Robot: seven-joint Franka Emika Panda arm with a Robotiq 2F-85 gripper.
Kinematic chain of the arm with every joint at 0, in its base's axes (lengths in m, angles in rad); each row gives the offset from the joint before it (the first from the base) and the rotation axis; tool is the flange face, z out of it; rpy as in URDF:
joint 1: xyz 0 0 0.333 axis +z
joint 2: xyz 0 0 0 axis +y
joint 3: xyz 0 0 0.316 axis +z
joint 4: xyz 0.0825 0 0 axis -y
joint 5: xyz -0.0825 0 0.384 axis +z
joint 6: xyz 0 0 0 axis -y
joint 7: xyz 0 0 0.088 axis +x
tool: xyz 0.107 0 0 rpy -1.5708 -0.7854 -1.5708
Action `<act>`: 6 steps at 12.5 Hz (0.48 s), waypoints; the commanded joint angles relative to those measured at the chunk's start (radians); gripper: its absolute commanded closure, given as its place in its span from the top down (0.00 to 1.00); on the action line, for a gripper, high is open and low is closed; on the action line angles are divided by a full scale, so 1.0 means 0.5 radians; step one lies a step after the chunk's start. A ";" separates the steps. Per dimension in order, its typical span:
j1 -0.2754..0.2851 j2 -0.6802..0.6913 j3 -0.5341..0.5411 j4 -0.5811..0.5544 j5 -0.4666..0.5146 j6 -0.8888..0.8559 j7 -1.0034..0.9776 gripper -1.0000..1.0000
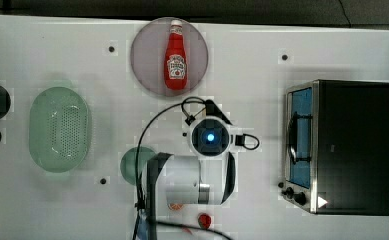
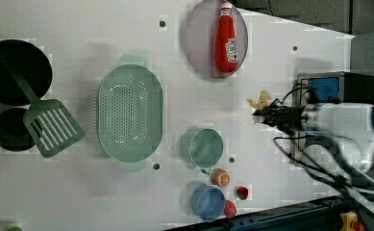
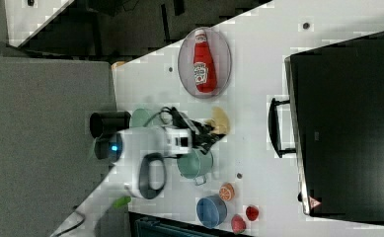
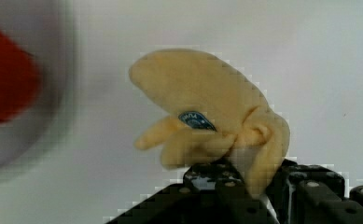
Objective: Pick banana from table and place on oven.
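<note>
A soft yellow plush banana (image 4: 207,102) is pinched at its stem end between my gripper's (image 4: 251,173) black fingers. In the left view the banana (image 2: 261,101) sticks out past the gripper (image 2: 267,113), just to the left view's left of the oven (image 2: 341,86). In the right view the banana (image 3: 220,120) is at the gripper's tip (image 3: 212,132), over the white table (image 3: 258,98). The top view has the wrist (image 1: 210,137) covering the banana. The oven (image 1: 354,145) stands at the top view's right with its black top bare.
A ketchup bottle (image 1: 176,55) lies on a grey plate (image 1: 147,65) close behind the arm. A green colander (image 1: 59,129) and green cup (image 1: 131,165) sit on the top view's left. A blue cup (image 2: 208,202), an orange (image 2: 221,177) and a spatula (image 2: 50,126) are farther off.
</note>
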 commanded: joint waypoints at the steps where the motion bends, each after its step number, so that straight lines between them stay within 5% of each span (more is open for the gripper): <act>1: 0.036 -0.431 -0.033 0.191 -0.020 -0.429 0.095 0.21; 6: 0.035 -0.731 -0.039 0.778 -0.019 -1.546 0.095 0.21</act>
